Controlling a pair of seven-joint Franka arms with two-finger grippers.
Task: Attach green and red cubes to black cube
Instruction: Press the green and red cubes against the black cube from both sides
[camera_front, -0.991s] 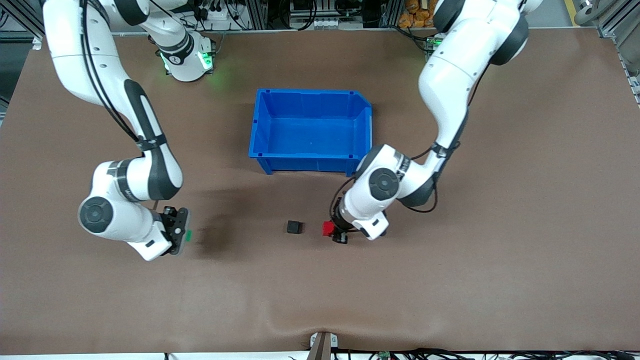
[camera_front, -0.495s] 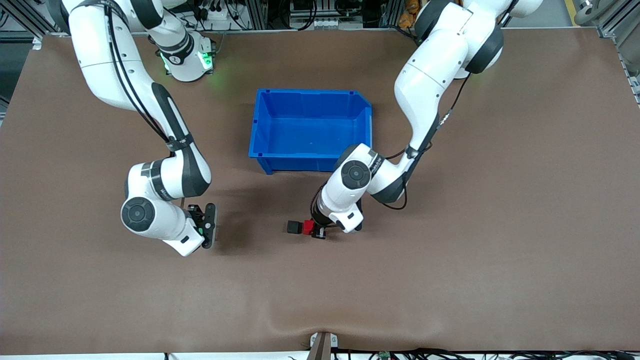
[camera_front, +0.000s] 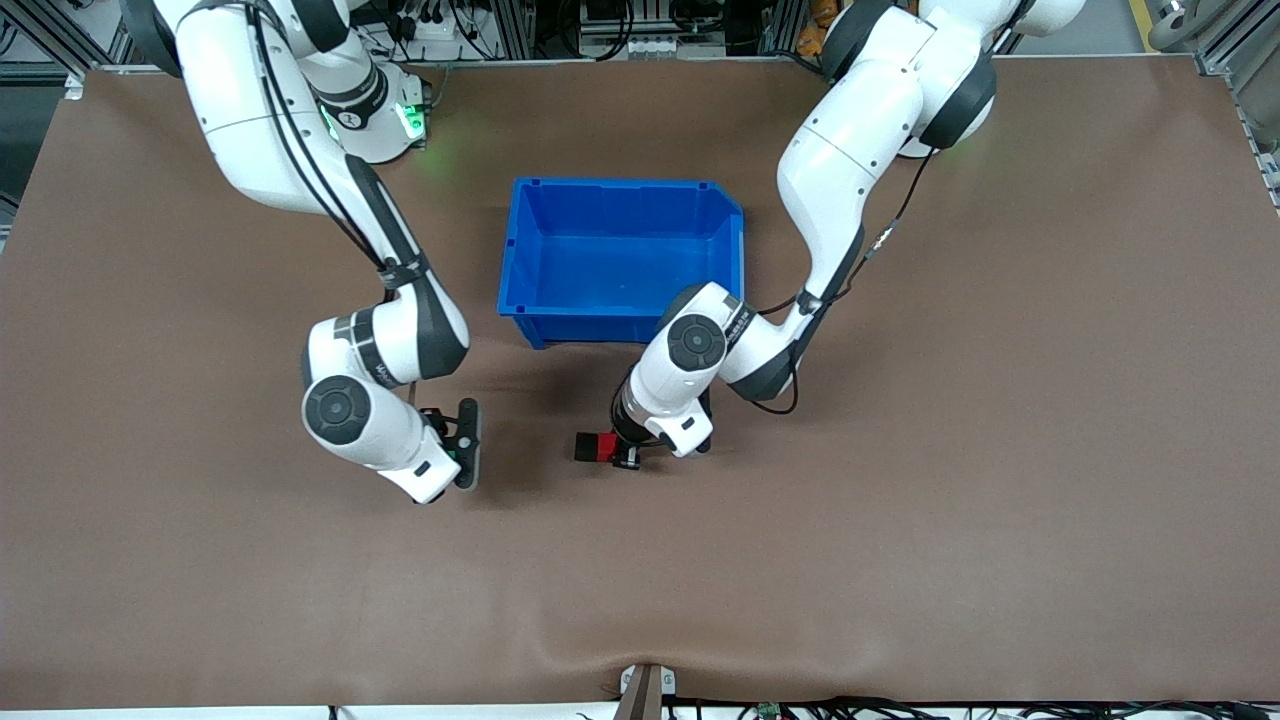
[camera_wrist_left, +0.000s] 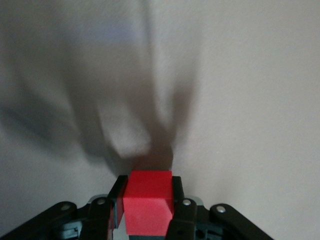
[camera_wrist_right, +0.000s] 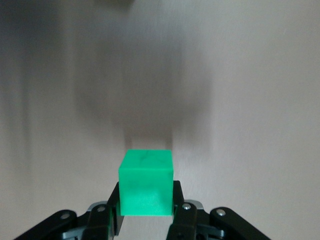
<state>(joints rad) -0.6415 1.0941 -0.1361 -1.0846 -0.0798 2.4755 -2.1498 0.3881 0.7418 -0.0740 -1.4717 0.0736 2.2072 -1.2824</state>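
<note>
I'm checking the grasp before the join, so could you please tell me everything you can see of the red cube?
The red cube is small, plain, bright red and matte, with crisp edges. The left gripper is shut on it, black fingers against two opposite faces. In the front view it sits right beside the black cube, toward the left arm's end; actual contact cannot be told.

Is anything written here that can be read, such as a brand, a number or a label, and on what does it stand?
No text can be read for certain.
Right arm's forearm: a dark mark, too small to read.
Left arm's forearm: a dark mark, too small to read.
Red cube, green cube, black cube, blue bin: plain, no lettering visible.
</note>
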